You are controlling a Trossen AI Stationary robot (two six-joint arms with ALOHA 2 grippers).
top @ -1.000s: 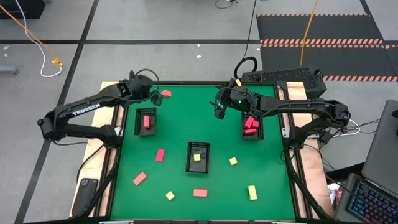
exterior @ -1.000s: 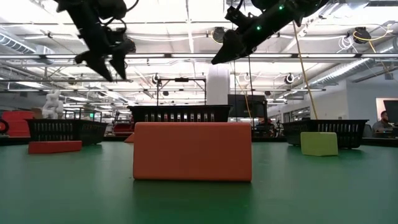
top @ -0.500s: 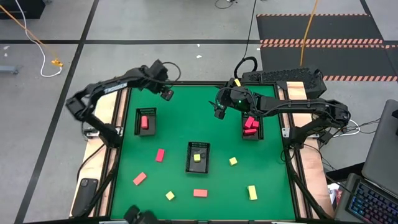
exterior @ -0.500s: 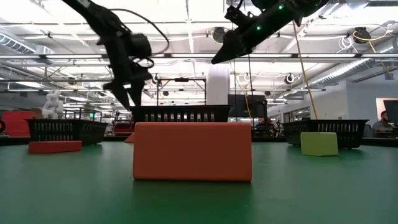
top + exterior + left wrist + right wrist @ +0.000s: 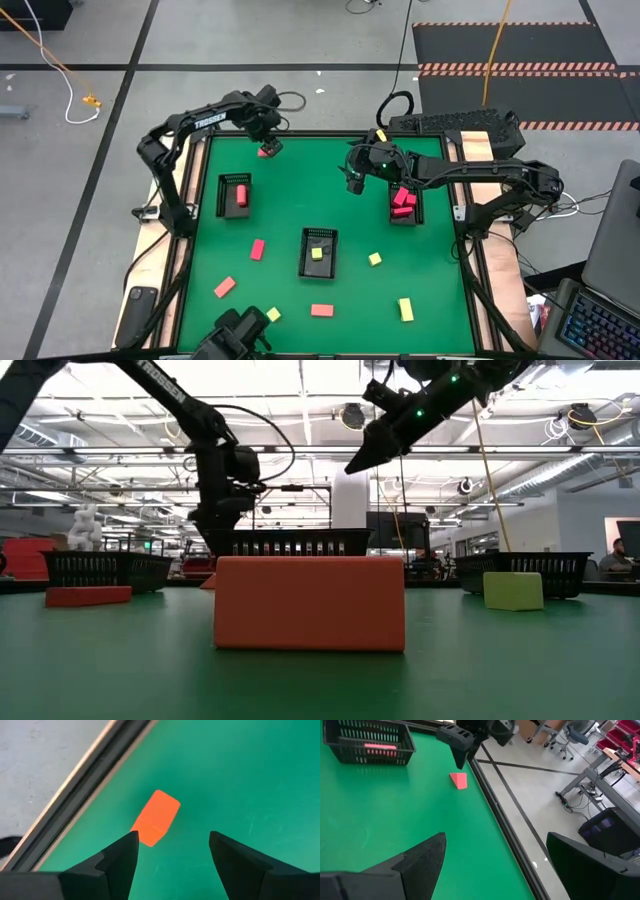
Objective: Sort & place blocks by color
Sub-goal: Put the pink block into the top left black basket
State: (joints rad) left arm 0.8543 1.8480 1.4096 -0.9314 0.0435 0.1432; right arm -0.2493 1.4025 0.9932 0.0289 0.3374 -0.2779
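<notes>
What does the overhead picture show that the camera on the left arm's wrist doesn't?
Only the high view shows the three black trays, such as the middle tray, the loose blocks scattered near the front, such as the yellow block, and the right gripper, open above the mat. The left wrist view shows the left gripper with fingers spread, close above the mat. Both show the salmon-orange block by the table's far edge.

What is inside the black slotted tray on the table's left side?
The black slotted tray on the left holds one pink-red bar block, lying lengthwise. In the right wrist view it shows through the slots. Whether anything lies beneath it cannot be seen.
</notes>
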